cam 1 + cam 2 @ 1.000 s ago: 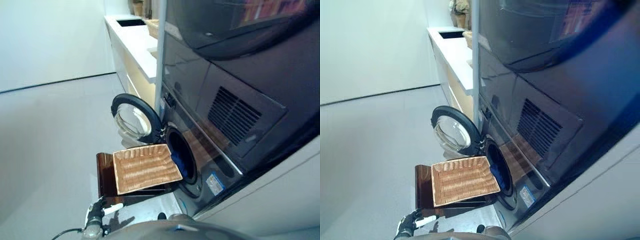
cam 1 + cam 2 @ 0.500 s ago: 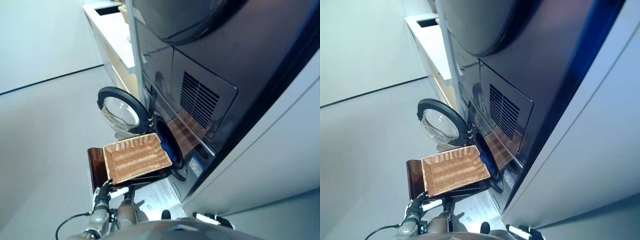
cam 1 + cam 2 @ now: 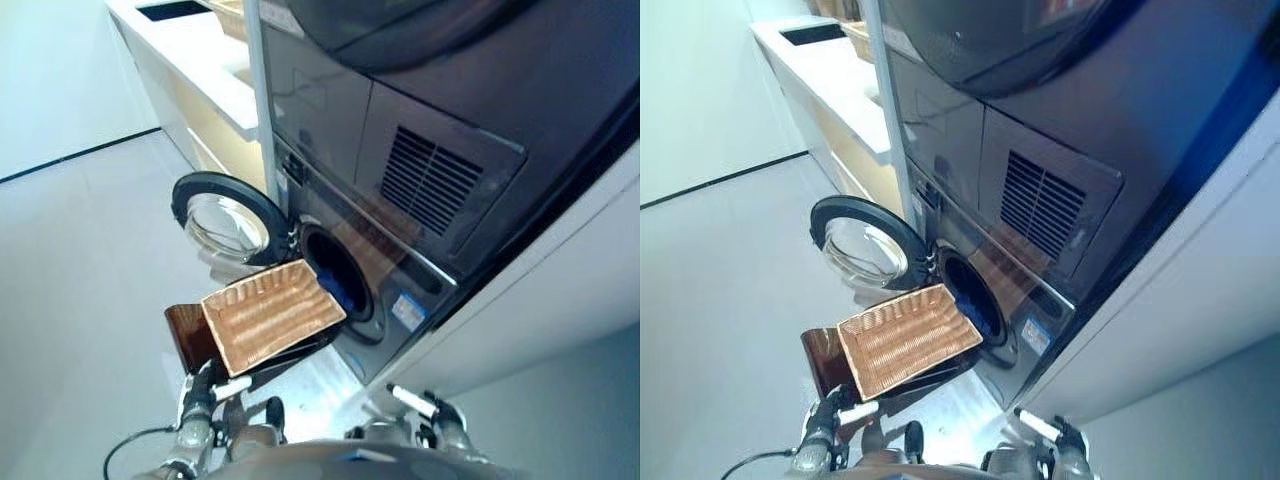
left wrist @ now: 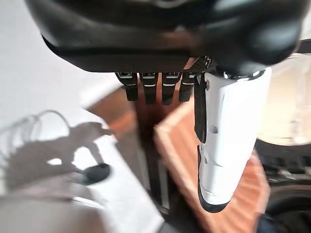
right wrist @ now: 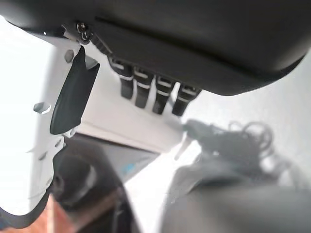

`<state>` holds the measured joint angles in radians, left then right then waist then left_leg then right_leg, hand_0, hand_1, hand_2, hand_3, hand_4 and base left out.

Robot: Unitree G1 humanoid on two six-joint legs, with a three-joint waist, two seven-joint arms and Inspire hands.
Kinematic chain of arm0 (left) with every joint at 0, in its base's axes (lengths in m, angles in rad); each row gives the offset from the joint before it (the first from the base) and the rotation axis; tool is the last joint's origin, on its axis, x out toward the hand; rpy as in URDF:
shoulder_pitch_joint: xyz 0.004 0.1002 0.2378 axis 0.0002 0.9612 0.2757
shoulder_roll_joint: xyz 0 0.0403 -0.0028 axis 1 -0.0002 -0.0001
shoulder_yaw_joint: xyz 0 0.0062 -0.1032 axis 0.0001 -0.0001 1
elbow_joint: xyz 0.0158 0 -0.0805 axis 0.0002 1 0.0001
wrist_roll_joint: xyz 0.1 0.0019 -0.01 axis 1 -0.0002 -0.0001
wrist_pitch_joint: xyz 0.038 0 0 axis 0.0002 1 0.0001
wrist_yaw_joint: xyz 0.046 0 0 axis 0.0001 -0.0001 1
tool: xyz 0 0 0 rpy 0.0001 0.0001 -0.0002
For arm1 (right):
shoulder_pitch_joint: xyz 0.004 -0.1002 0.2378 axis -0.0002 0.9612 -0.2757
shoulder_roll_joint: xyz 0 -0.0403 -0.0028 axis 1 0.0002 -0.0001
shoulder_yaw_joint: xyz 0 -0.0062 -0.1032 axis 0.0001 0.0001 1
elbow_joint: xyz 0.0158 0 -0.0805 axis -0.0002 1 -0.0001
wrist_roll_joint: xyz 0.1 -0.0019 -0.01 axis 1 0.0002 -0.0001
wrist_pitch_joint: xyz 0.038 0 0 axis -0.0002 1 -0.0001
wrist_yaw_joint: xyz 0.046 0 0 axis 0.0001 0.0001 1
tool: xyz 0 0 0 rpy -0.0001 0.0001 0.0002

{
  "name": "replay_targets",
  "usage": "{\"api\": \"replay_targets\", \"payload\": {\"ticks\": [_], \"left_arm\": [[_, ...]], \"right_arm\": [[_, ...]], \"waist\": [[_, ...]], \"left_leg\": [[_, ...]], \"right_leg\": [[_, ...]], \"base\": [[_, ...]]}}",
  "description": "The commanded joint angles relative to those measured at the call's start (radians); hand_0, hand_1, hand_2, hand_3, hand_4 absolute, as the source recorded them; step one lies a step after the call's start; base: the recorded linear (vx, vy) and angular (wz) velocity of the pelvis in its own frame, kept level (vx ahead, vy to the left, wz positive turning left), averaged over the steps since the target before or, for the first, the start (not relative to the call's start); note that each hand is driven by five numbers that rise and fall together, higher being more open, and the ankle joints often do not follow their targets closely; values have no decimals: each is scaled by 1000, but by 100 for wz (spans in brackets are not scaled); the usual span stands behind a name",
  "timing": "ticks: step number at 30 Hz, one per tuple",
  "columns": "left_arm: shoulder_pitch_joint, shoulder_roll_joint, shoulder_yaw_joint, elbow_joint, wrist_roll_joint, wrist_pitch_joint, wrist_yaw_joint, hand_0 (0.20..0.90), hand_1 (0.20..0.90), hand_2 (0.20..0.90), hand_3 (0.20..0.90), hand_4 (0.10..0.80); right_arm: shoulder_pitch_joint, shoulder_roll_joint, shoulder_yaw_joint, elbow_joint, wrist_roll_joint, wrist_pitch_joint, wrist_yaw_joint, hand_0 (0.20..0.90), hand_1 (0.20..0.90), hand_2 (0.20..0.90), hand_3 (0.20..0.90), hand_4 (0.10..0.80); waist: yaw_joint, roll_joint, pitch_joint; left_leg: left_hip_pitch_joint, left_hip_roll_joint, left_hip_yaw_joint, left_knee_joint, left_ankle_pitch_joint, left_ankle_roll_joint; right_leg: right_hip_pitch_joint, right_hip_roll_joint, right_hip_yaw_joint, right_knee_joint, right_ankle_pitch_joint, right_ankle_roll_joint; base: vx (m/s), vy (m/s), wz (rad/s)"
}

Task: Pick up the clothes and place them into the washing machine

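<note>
Washing machine [image 3: 400, 250] big dark front-loader, round door [image 3: 222, 215] swung wide so drum reachable. Blue clothes [image 3: 338, 292] already sitting in drum. Wicker basket [image 3: 268, 313] propped on brown stool [image 3: 188, 335] right by opening, looks empty. Left hand [image 3: 200, 396] and right hand [image 3: 437, 412] hang low, fingers relaxed, holding nothing.

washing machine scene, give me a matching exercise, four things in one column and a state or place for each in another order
Things:
1. washing machine door
2. wicker basket
3. blue clothes
4. left hand

States or places:
A. inside the drum opening
B. swung open
C. holding nothing, fingers relaxed
D. empty, on a brown stand in front of the machine

Pairs: 1-B, 2-D, 3-A, 4-C
</note>
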<state>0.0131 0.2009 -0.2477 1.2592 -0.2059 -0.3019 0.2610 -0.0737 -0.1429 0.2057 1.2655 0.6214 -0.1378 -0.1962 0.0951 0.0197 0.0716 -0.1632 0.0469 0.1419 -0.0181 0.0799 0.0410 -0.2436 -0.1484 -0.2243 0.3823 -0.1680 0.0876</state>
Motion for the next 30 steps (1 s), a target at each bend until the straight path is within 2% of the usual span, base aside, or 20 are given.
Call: {"api": "replay_targets", "payload": {"ticks": [1,2,4,5,6,7,8,9,13,18,27,30], "left_arm": [[-54,49,-63,-194,36,-86,42,900,900,900,900,800],[-54,49,-63,-196,36,-85,42,900,900,900,900,800],[-48,43,-85,-273,13,-104,48,900,900,900,900,800],[-49,43,-85,-274,13,-103,48,900,900,900,900,800],[-36,58,-104,-394,17,-120,50,900,900,900,900,800],[-36,59,-104,-395,17,-119,50,900,900,900,900,800],[-24,84,-107,-493,31,-132,57,900,900,900,900,800],[-24,84,-106,-494,31,-132,57,900,900,900,900,800],[-31,132,-106,-673,57,-158,82,900,900,900,900,800],[-64,145,-108,-755,60,-162,97,900,900,900,900,800],[-75,138,-111,-762,50,-157,96,900,900,900,900,800],[-78,145,-124,-784,60,-160,99,900,900,900,900,800]], "right_arm": [[-228,97,-15,-153,122,-137,26,900,900,900,900,800],[-228,97,-15,-153,122,-137,26,900,900,900,900,800],[-301,85,-16,-164,162,-148,5,900,900,900,900,800],[-303,85,-17,-164,162,-147,5,900,900,900,900,800],[-364,78,-22,-158,195,-157,-5,900,900,900,900,800],[-365,78,-22,-157,195,-157,-5,900,900,900,900,800],[-421,72,-31,-153,209,-165,-17,900,900,900,900,800],[-421,72,-31,-153,209,-165,-17,900,900,900,900,800],[-582,49,-73,-123,292,-193,-44,900,900,900,900,800],[-670,18,-108,-88,329,-205,-71,900,900,900,900,800],[-686,10,-133,-80,370,-216,-69,900,900,900,900,800],[-725,-10,-173,-83,425,-242,-81,900,900,900,900,800]], "waist": [[34,-36,55],[33,-36,53],[48,-21,78],[47,-21,77],[62,-6,99],[61,-6,96],[76,5,108],[76,5,108],[110,38,154],[129,61,172],[132,74,170],[141,100,188]], "left_leg": [[52,-1,-31,17,-39,-64],[50,-2,-32,17,-39,-64],[-9,-6,-48,16,-28,-74],[-13,-6,-49,18,-29,-74],[-56,-9,-68,36,-26,-75],[-60,-9,-69,36,-23,-75],[-92,-10,-76,44,-18,-76],[-93,-10,-77,45,-18,-76],[-153,-16,-91,69,-17,-76],[-188,-22,-101,81,-14,-79],[-189,-26,-104,79,-21,-82],[-214,-30,-100,84,-18,-83]], "right_leg": [[121,-60,32,-297,217,48],[121,-61,30,-299,218,48],[92,-84,-22,-315,236,55],[89,-84,-23,-314,235,55],[68,-86,-30,-308,230,54],[65,-87,-30,-310,234,53],[43,-96,-37,-306,233,55],[42,-96,-37,-306,233,55],[-15,-112,-34,-264,213,57],[-40,-122,-35,-248,207,59],[-41,-128,-30,-248,199,60],[-68,-132,-28,-243,197,60]], "base": [[9,-9,94],[-19,-7,93],[-140,-30,-3],[-188,-54,14],[-87,-21,68],[-121,-23,90],[-42,-1,52],[-69,1,13],[-64,30,3],[9,11,6],[47,7,2],[-2,5,-1]]}}
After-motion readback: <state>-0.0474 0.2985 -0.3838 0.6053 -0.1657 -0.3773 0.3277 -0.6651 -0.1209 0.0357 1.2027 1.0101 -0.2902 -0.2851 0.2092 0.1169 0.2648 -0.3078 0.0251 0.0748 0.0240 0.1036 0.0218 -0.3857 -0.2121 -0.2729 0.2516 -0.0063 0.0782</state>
